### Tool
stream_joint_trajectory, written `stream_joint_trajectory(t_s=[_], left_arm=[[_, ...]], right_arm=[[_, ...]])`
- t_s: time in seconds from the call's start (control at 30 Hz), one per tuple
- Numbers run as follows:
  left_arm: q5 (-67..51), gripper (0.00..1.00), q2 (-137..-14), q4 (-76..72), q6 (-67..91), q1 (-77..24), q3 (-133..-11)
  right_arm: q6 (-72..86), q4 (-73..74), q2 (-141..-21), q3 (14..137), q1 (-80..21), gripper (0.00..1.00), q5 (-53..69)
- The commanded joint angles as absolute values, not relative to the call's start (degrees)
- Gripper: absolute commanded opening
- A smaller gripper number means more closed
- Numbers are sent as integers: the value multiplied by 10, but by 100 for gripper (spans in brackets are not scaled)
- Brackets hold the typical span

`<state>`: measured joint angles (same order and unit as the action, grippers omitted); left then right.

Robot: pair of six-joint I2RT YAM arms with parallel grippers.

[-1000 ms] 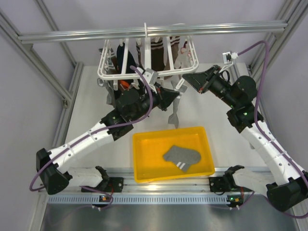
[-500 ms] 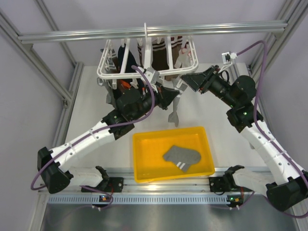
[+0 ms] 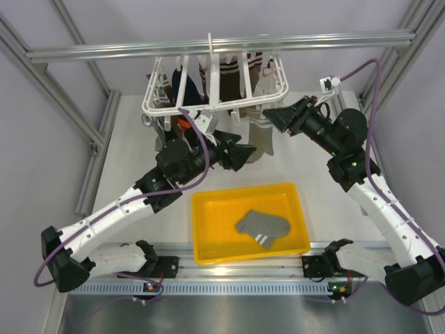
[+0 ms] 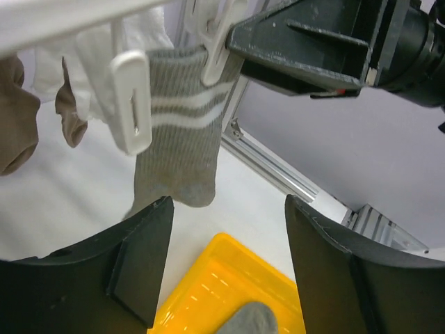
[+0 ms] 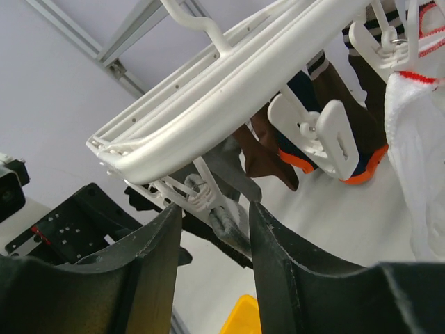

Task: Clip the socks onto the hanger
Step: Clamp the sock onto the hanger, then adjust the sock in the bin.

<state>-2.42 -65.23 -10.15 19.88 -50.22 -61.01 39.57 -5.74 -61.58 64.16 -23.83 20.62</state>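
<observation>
Left gripper [image 3: 240, 152] is open wide and empty, centre frame. Right gripper [image 3: 274, 115] has its jaws parted too and holds nothing, by the hanger [image 3: 210, 66] front rail, upper centre. One grey sock [image 4: 182, 132] hangs cuff-up from a clip [image 4: 217, 42], long axis vertical; looks done. Second sock [image 3: 263, 225] lies flat in the yellow tray [image 3: 201, 229], lower centre, below both grippers, lying roughly left-right, stripes at its lower edge. Left gripper is nearer.

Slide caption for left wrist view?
Grey striped sock hangs clipped to hanger, left gripper open below; second sock in yellow tray.
</observation>
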Motion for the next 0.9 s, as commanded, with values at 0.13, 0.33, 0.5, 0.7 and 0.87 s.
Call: stream_joint_trajectory(t_s=[0.13,0.33,0.5,0.7,0.87], left_arm=[[-78,70,-553,-29,75,-500,-527],[-297,76,-552,127,-113,-504,-483],[-287,70,-610,161,-162,-526,-476],[-246,67,-685,143,-174,-568,-494],[-200,66,-764,149,-211,-632,-527]], right_arm=[[365,-40,-588,655,-231,48,189],[342,14,-535,632,-224,63,169],[300,82,-491,614,-216,72,164],[230,171,-439,585,-207,72,158],[226,192,-411,569,-205,72,163]])
